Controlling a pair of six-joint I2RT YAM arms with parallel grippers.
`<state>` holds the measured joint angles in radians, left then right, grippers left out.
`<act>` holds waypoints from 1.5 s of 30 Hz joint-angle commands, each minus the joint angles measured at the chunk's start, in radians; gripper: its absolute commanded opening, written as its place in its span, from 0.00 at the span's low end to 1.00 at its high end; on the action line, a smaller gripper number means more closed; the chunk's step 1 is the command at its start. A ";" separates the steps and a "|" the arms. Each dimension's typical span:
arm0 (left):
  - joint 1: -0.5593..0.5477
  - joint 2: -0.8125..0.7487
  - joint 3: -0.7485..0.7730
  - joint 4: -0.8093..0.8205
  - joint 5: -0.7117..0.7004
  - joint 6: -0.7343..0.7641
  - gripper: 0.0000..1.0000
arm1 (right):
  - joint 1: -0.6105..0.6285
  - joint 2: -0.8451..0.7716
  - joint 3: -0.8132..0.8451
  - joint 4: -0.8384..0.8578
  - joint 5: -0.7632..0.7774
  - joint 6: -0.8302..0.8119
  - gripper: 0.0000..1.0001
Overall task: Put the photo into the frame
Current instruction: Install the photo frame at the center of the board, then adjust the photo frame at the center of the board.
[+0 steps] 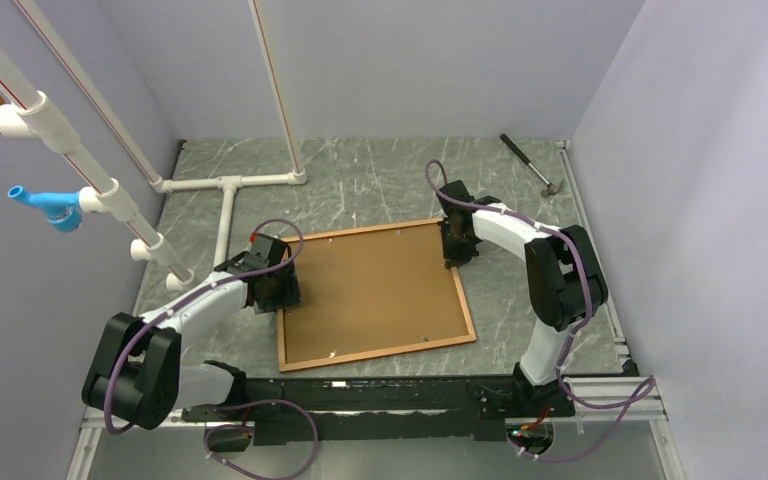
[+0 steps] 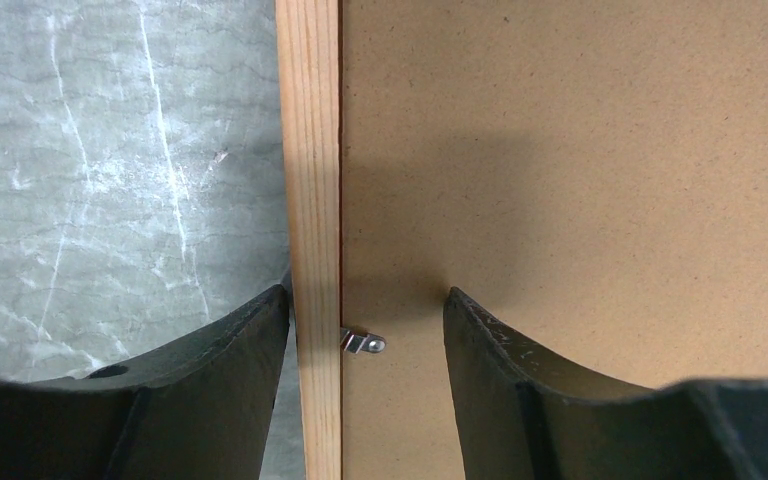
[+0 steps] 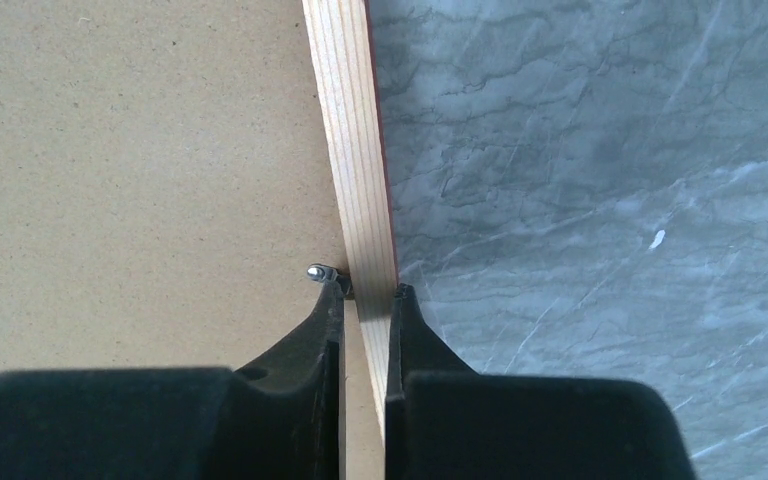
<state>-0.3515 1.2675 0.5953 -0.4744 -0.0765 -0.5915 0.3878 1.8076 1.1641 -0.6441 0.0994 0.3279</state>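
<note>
1. Grey marble table [image 1: 380, 180], boxed in by lilac walls [image 1: 410, 60] on three sides.
2. At mid-table: frame [image 1: 377, 353], lying flat and back-up, turned slightly askew to the table edges.
3. Inside the rails: brown fibreboard panel [image 1: 370, 290], filling the opening edge to edge and hiding whatever sits beneath it.
4. Left gripper [image 2: 367, 295]: spread wide, low over the frame's left rail. One finger over the marble just outside the rail, the other over the panel well inside it. Nothing held.
5. Between those fingers: left clip [image 2: 365, 342], small and metal, reaching from the rail's inner edge onto the panel.
6. Right gripper [image 3: 367, 288]: pressed together on the frame's right rail near the far corner, one finger on each side of the pale wood, pinching it.
7. Just beside the panel-side fingertip: right clip [image 3: 320, 272], also metal, touching or nearly touching the finger; cannot tell which.
8. At the far right corner of the table: hammer [image 1: 530, 165], well apart from the frame.
9. At the far left: white pipes [image 1: 228, 185], flat on the marble in a T, with more rising up and out of view.
</note>
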 commanded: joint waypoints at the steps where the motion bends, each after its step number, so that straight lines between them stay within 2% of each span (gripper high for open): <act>1: 0.002 0.053 -0.039 -0.004 -0.011 0.012 0.62 | -0.017 0.073 -0.044 0.033 0.175 0.022 0.00; 8: 0.002 0.028 -0.035 -0.012 -0.003 0.017 0.63 | -0.021 0.038 -0.061 0.072 0.067 0.035 0.00; 9: 0.003 0.012 -0.035 -0.013 0.002 0.020 0.64 | -0.022 0.024 -0.071 0.079 0.047 0.038 0.08; 11: 0.002 -0.030 -0.034 -0.016 0.014 0.024 0.68 | -0.032 -0.016 -0.103 0.106 -0.033 0.042 0.40; 14: 0.003 -0.088 -0.032 -0.031 0.025 0.025 0.75 | -0.062 -0.077 -0.159 0.141 -0.156 0.061 0.72; 17: 0.003 -0.100 -0.015 -0.046 0.041 0.027 0.79 | -0.097 -0.131 -0.218 0.173 -0.259 0.087 0.85; 19: 0.005 -0.083 -0.010 -0.046 0.055 0.021 0.79 | -0.111 -0.156 -0.254 0.182 -0.312 0.100 0.88; 26: 0.015 0.012 0.001 0.039 0.130 0.005 0.79 | -0.120 -0.253 -0.389 0.205 -0.474 0.141 0.89; 31: 0.019 0.102 0.078 0.078 0.188 0.011 0.78 | -0.117 -0.327 -0.483 0.276 -0.561 0.195 0.88; 35: 0.020 0.142 0.169 0.069 0.199 0.025 0.78 | -0.093 -0.320 -0.493 0.353 -0.599 0.258 0.87; 38: 0.020 0.161 0.239 0.026 0.152 0.049 0.79 | -0.054 -0.280 -0.449 0.387 -0.602 0.294 0.87; 41: 0.019 0.175 0.319 -0.081 0.027 0.089 0.81 | -0.042 -0.272 -0.440 0.434 -0.590 0.335 0.88; 45: 0.018 0.093 0.340 -0.170 -0.089 0.125 0.88 | -0.035 -0.318 -0.441 0.421 -0.547 0.338 0.93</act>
<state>-0.3126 1.4548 0.8642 -0.6044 -0.1226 -0.4900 0.3088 1.4960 0.7322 -0.2626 -0.3538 0.5934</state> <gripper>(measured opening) 0.838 0.899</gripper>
